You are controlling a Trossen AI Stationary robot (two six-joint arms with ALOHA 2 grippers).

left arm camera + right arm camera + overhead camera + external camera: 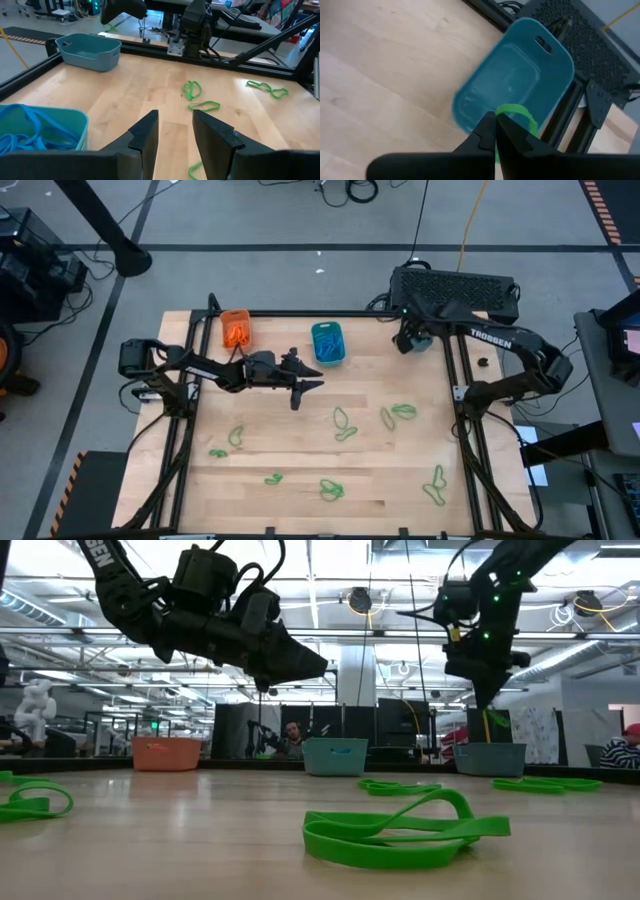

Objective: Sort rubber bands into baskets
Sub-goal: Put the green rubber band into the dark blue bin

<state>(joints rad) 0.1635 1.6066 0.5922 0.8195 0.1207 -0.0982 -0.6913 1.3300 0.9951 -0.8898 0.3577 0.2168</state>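
Observation:
Green rubber bands lie scattered flat on the wooden table, one of them close to the low camera. An orange basket holds orange bands. A teal basket holds blue bands. A second teal basket, with nothing in it, stands at the far right corner. My right gripper hangs over that basket, shut on a green band. My left gripper stands open above the table, near the basket of blue bands, with nothing between its fingers. My right gripper pinches the green band between its two fingertips, and a loop of it sticks out past them. The fingers slant steeply down from above. The band hangs below the fingers, clear of the table and over the teal basket.
A black perforated box and cables sit beyond the table's far right corner. A black frame rail runs along the far edge, and more rails run down both sides. More green bands lie toward the near edge and at the right.

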